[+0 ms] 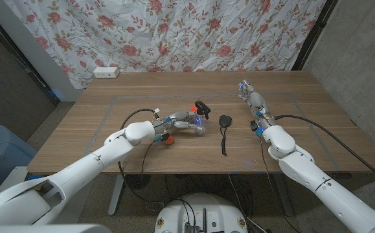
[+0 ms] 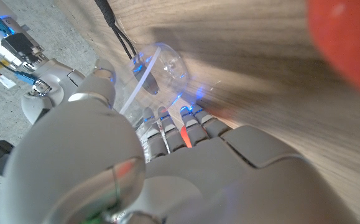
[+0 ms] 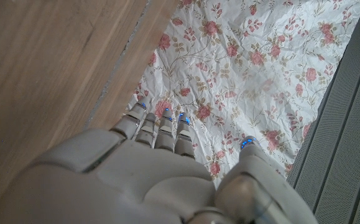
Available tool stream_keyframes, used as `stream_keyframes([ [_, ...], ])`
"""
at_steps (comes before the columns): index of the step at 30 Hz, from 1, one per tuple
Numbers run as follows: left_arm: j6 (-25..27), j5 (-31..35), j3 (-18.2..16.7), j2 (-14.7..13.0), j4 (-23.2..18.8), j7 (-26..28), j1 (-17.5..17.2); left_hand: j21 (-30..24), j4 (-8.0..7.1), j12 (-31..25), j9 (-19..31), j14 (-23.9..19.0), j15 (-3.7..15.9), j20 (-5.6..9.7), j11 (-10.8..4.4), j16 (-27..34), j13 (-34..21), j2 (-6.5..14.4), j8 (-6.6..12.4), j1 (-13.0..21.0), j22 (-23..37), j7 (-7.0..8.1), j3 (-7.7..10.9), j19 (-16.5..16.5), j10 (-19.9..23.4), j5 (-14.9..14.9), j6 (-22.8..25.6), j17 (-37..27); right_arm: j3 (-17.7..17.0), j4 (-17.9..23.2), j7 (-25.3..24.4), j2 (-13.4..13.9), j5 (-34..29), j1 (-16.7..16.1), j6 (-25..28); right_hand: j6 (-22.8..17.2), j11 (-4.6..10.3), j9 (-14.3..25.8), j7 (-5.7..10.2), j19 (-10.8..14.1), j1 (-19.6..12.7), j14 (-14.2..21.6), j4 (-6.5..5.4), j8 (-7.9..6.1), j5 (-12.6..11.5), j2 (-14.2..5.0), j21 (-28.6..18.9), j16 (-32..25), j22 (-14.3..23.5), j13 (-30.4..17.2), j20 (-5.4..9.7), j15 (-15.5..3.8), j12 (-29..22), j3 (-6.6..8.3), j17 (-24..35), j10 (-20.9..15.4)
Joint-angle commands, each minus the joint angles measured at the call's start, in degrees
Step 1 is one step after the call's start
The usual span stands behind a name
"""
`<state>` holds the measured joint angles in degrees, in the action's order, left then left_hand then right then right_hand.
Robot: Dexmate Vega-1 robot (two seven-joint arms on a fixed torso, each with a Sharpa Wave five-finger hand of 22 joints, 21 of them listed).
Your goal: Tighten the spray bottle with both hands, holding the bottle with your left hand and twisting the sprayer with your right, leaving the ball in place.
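Left hand (image 1: 177, 123) grips clear bottle (image 1: 197, 125), lying on its side mid-tabletop (image 1: 291, 145), black sprayer (image 1: 202, 106) pointing away. Red ball (image 1: 168, 138) just beside the wrist. Right hand (image 1: 250, 95) well apart, fingers extended, holding nothing.

My left arm reached in from the near left toward the table's middle, my left hand (image 1: 182, 121) wrapped around the spray bottle (image 1: 197, 127), my right arm stretched along the right side, my right hand (image 1: 251, 94) holding nothing, fingers (image 3: 156, 129) straight, pointing far.
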<state>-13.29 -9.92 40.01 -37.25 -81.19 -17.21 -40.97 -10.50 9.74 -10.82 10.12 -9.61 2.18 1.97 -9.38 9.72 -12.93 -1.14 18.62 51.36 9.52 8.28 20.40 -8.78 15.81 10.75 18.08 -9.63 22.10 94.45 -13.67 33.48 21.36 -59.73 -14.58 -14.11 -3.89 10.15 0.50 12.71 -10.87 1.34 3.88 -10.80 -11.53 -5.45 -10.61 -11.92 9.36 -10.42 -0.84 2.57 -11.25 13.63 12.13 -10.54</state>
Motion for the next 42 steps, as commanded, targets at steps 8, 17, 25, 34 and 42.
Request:
stream_keyframes([
  [8, -0.33, -0.97, 0.22, -0.15, 0.64, -2.16, 0.67, -0.13, -0.03, 0.28, 0.07, 2.11, 4.55, -0.09, 0.32, 0.06, 0.81, -1.37, -2.49, 0.34, 0.24, -1.14, -0.57, 0.55, -2.46, 0.3, -2.96, -0.09, 0.48, 1.08, 0.09, 1.33, -0.78, -0.15, 1.55, -0.87, -0.08, 0.06, 0.08, -0.09, 0.22, 0.28, 0.55, -0.2, 0.09, -0.45, 0.03, -0.42, 0.06, -0.09, -0.16, 0.47, 0.13, 0.03, 0.22, -0.24],
  [17, -0.69, -1.42, 0.09, -0.63, 0.29, -3.05, 0.58, 0.18, -0.19, 0.56, 0.02, 4.92, 4.2, 0.49, 0.55, -0.15, 1.51, -1.92, -4.15, 0.32, 0.18, -1.64, -0.9, 1.92, -5.35, 0.09, -4.34, -0.06, 0.59, 1.25, -0.16, 1.24, -1.07, -0.58, 1.04, -1.11, -0.02, 0.07, 0.09, -0.3, 0.11, 0.17, 0.8, -0.21, 0.11, -0.54, 0.12, -0.35, 0.07, -0.11, -0.25, 0.55, 0.2, 0.15, 0.19, -0.11],
  [25, 0.57, -1.97, -0.28, -2.41, -1.77, -4.23, 0.01, 0.36, -0.51, 0.59, 0.05, 6.97, 3.53, 1.09, 1.53, -0.14, 1.94, -2.73, -5.56, -0.41, 0.13, -2.16, -1.66, 3.34, -7.37, -0.3, -6.31, -0.07, 0.42, 0.21, 1.27, 0.67, 0.6, -1.0, -0.98, 0.83, -0.16, 0.05, 0.5, -0.7, 1.08, -0.7, 0.53, 0.53, 0.23, -0.42, 0.22, -0.14, 0.07, -0.11, -0.3, 0.72, 0.63, -0.12, 0.41, 1.18],
  [34, -0.68, -2.74, -1.5, -3.9, -3.45, -4.06, -1.37, 0.5, -1.05, 0.52, 0.07, 9.72, 2.49, 1.75, 2.87, 0.04, 2.3, -2.66, -7.2, -1.9, 0.08, -3.27, -2.41, 6.31, -10.47, -0.48, -9.26, -0.09, 0.09, 0.24, 0.94, 0.39, 1.25, -1.74, -1.36, 3.23, -0.11, -0.02, 0.09, -1.68, 2.3, -1.81, 0.09, 0.95, 0.21, -0.41, 0.45, 0.14, 0.06, -0.05, -0.21, 0.88, 0.99, -0.33, 0.62, 2.91],
  [42, -1.74, -2.96, -2.5, -4.96, -4.51, -3.53, -2.47, 0.54, -1.26, 0.66, 0.03, 11.05, 1.98, 2.06, 3.76, 0.01, 2.43, -3.0, -7.72, -3.12, 0.1, -4.1, -3.09, 7.74, -12.37, -0.65, -10.9, -0.08, -0.47, 1.48, -0.12, 0.93, 0.89, -2.86, -0.92, 3.89, -0.13, -0.04, 0.02, -1.92, 2.64, -2.07, 0.02, 0.94, 0.18, -0.31, 0.43, 0.2, 0.06, -0.02, -0.17, 1.11, 0.98, -0.38, 0.62, 3.31],
])
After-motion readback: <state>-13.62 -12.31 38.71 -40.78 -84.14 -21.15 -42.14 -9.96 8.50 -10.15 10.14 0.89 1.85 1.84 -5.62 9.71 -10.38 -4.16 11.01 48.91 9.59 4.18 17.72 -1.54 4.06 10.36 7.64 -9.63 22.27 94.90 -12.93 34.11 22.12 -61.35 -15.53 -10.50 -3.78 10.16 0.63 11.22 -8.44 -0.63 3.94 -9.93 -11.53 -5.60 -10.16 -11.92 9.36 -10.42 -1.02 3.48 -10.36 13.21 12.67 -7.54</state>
